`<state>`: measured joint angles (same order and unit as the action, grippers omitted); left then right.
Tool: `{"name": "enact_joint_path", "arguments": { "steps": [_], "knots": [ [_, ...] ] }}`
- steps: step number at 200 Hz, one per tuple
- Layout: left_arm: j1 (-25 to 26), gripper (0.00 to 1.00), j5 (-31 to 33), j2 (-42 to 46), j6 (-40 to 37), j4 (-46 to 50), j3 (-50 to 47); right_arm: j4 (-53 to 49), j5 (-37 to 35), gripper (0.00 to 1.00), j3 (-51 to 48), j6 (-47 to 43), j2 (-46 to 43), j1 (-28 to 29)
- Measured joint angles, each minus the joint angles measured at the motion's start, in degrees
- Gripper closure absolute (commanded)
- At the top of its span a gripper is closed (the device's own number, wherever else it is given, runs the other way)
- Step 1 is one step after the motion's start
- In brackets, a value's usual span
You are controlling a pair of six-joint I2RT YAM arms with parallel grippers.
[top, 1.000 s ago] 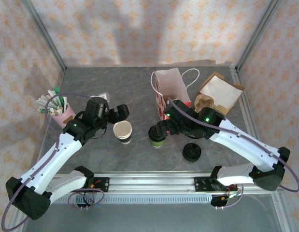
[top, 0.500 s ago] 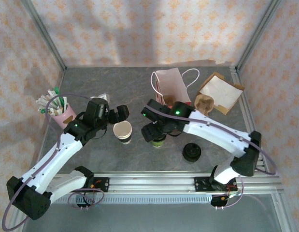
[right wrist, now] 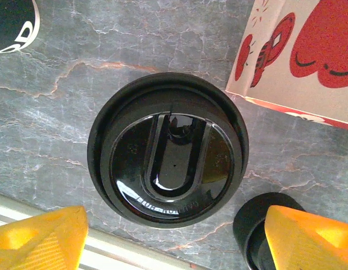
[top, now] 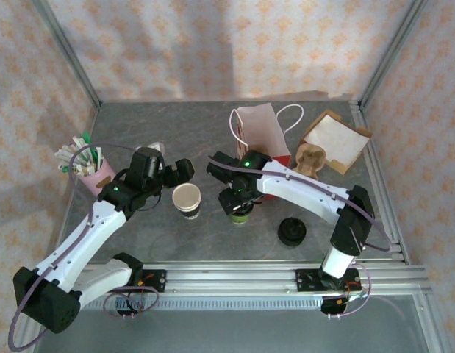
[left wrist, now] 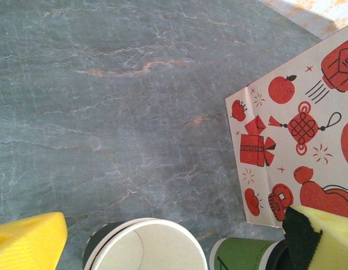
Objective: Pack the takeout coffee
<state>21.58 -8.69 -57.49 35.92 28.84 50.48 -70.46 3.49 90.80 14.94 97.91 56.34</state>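
Observer: Since a second ago the right arm is seen to have been swung in leftward, so that the right end effector (right wrist: 174, 236) is now carried directly above the takeout coffee (top: 241, 215). The left arm is barely changed.

Checker: Where is the coffee placed, and is it held?

Observer: It is stood upright on the surface (top: 176, 125), close beside the paper bag (top: 260, 132) and near the open cups (top: 187, 198). It is not held. The yellow fingers (right wrist: 41, 239) are spread wide to either side of the black lid (right wrist: 169, 169), clear of it. The left end effector (top: 177, 175) is likewise fully spread, with nothing gripped, above the open cups.

Checker: How is it judged to handle?

Observer: The thin paper wall is expected to give under a hard squeeze, and the glossy lid looks slick and only pressed on. Whether the cup is filled cannot be told, so it is best treated as heavy and kept upright. A gentle hold on the wall just under the lid's rim is advised, where the paper is likely stiffest.

Checker: What is counted?

Observer: At least three paper cups are counted, one of them lidded. One stack of lids (top: 292, 232) is seen, its number not readable. One bag, one cardboard carrier (top: 330, 143) and one pink cup (top: 91, 170) of stirrers are also counted.
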Motion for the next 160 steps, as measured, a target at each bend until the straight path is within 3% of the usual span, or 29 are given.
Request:
{"name": "enact_joint_path", "arguments": {
  "steps": [55, 160],
  "knots": [
    [-0.76, 0.00, -0.72, 0.00, 0.00, -0.17, -0.42, -0.11, 3.65, 0.15, 1.97, -1.60, 3.67, -2.43],
    [-1.40, 0.00, -1.40, 0.68, 0.00, -0.22, -0.46, -1.16, 3.85, 0.16, 4.09, -3.04, 6.69, -3.76]
  ]
}}
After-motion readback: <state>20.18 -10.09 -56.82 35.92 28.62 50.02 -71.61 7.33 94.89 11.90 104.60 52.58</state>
